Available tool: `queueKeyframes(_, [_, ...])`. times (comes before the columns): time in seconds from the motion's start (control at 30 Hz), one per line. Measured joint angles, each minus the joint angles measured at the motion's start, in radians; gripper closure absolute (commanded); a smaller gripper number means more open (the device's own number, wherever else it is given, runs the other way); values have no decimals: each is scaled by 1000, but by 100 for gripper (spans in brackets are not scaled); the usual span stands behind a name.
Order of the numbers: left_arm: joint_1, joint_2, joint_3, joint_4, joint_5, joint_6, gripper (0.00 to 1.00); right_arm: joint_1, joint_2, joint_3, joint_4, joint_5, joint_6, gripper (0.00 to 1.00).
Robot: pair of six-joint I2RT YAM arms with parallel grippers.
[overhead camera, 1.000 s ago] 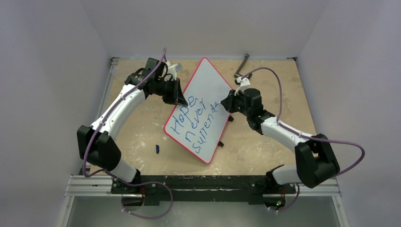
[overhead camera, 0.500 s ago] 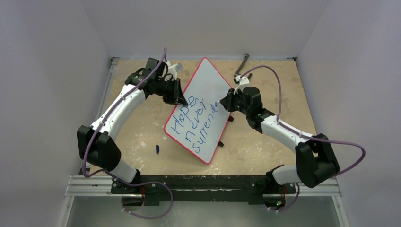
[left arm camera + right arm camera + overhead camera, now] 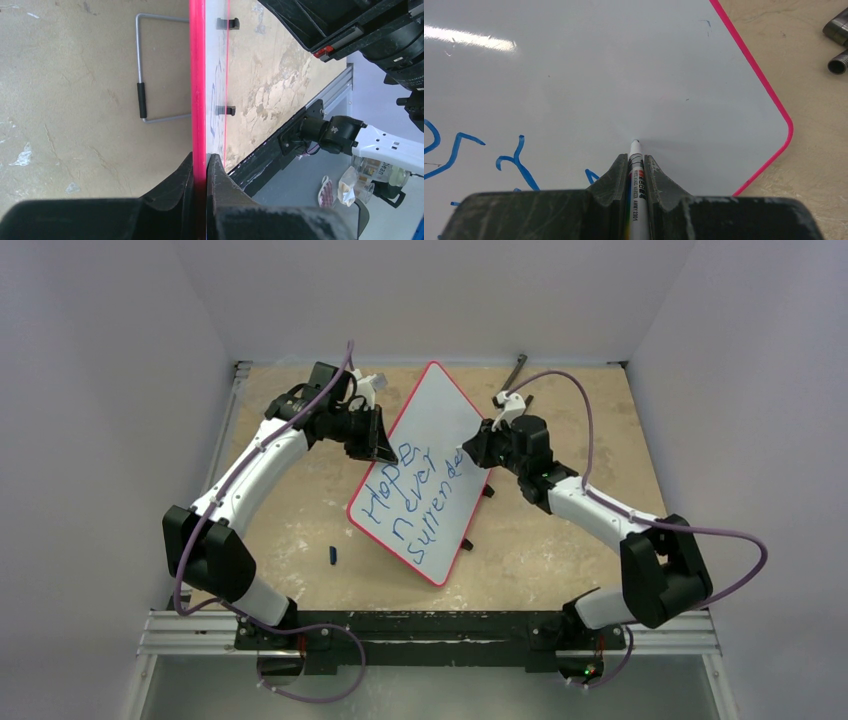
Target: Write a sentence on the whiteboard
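Observation:
The whiteboard (image 3: 432, 430), white with a red rim, lies slanted on the table. Blue lettering (image 3: 405, 495) reads "Hope never surrende" in three lines. My left gripper (image 3: 382, 452) is shut on the board's left rim (image 3: 199, 100), seen edge-on in the left wrist view between my fingers (image 3: 201, 172). My right gripper (image 3: 466, 456) is shut on a white marker (image 3: 634, 170). Its tip (image 3: 635, 142) points at the bare white board (image 3: 624, 65) just right of the last blue strokes (image 3: 514, 160). Whether it touches I cannot tell.
A blue marker cap (image 3: 334, 555) lies on the table left of the board. Metal tubes lie at the back right. A wire stand (image 3: 142, 95) lies beside the board's rim. Black clips (image 3: 467, 545) stick out at the board's right edge.
My right gripper has moved up and left along the board with the marker, past the end of the third line. The left arm and board have not moved.

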Motion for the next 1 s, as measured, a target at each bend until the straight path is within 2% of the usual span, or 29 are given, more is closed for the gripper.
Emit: queueKeyframes(1.0, [-3, -2, 0, -4, -11, -3, 100, -18, -18, -115, 70, 34, 0, 100])
